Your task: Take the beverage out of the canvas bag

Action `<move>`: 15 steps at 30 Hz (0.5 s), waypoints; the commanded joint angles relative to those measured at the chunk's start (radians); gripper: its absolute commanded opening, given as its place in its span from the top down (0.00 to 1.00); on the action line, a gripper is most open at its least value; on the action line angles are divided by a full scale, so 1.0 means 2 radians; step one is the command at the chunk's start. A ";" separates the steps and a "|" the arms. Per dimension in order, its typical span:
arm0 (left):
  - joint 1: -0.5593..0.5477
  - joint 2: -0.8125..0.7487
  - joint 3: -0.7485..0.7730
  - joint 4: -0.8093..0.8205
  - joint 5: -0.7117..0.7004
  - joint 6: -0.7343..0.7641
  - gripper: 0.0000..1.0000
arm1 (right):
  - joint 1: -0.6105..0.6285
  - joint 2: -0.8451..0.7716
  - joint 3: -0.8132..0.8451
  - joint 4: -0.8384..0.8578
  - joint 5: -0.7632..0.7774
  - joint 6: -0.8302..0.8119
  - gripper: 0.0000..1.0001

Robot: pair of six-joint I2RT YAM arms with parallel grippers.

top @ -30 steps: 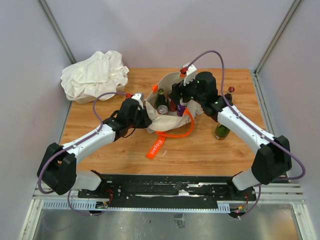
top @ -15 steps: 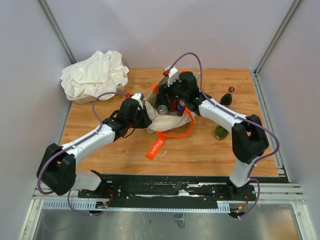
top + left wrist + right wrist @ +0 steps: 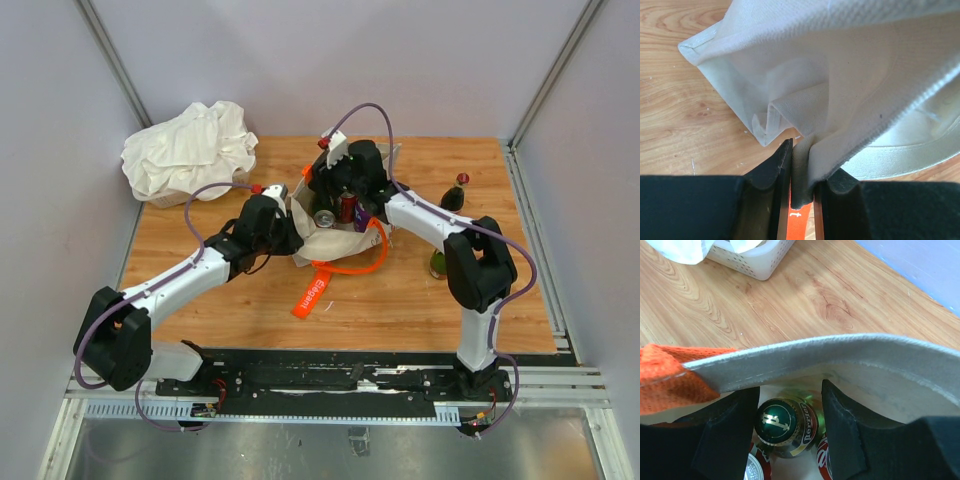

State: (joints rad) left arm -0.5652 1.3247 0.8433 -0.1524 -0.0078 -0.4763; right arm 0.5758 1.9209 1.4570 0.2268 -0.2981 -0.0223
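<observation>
The beige canvas bag point(image 3: 322, 238) lies open mid-table, with several drinks inside. My left gripper point(image 3: 291, 228) is shut on a fold of the bag's near-left rim; in the left wrist view the fabric point(image 3: 840, 75) is pinched between the jaws point(image 3: 802, 175). My right gripper point(image 3: 335, 192) reaches into the bag's mouth from the right. In the right wrist view it point(image 3: 790, 420) is open just under the bag's rim point(image 3: 840, 352), its fingers either side of a green-capped Perrier bottle point(image 3: 782, 425). Red cans point(image 3: 826, 467) stand beside the bottle.
A white cloth bundle in a white basket point(image 3: 190, 150) stands at the back left. A dark bottle with a red cap point(image 3: 456, 192) and a green bottle point(image 3: 440, 263) stand right of the bag. The long orange strap point(image 3: 315, 295) trails toward the near edge.
My right arm has swung left and its gripper has moved from the bag's right side into its far-left mouth, over the green bottle. My left gripper has kept its hold.
</observation>
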 commanded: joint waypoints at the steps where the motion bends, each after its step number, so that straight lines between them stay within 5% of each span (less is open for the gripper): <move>1: 0.000 0.009 0.010 -0.010 -0.009 0.009 0.76 | 0.007 0.015 0.020 0.005 0.005 0.008 0.47; 8: 0.000 0.011 0.009 -0.006 -0.009 0.011 0.76 | 0.007 0.008 -0.005 0.008 0.010 0.012 0.50; 11: 0.000 0.009 0.008 -0.004 -0.007 0.011 0.76 | 0.006 0.004 -0.017 0.013 0.012 0.013 0.70; 13: 0.000 0.008 0.007 -0.002 -0.007 0.010 0.76 | 0.007 0.004 -0.017 0.012 0.012 0.012 0.97; 15: 0.000 0.009 0.008 0.000 -0.008 0.010 0.76 | 0.006 0.004 -0.013 0.006 0.007 0.009 0.99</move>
State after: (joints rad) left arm -0.5648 1.3285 0.8471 -0.1520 -0.0109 -0.4717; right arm 0.5800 1.9430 1.4456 0.2466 -0.2832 -0.0071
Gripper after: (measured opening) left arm 0.243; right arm 0.301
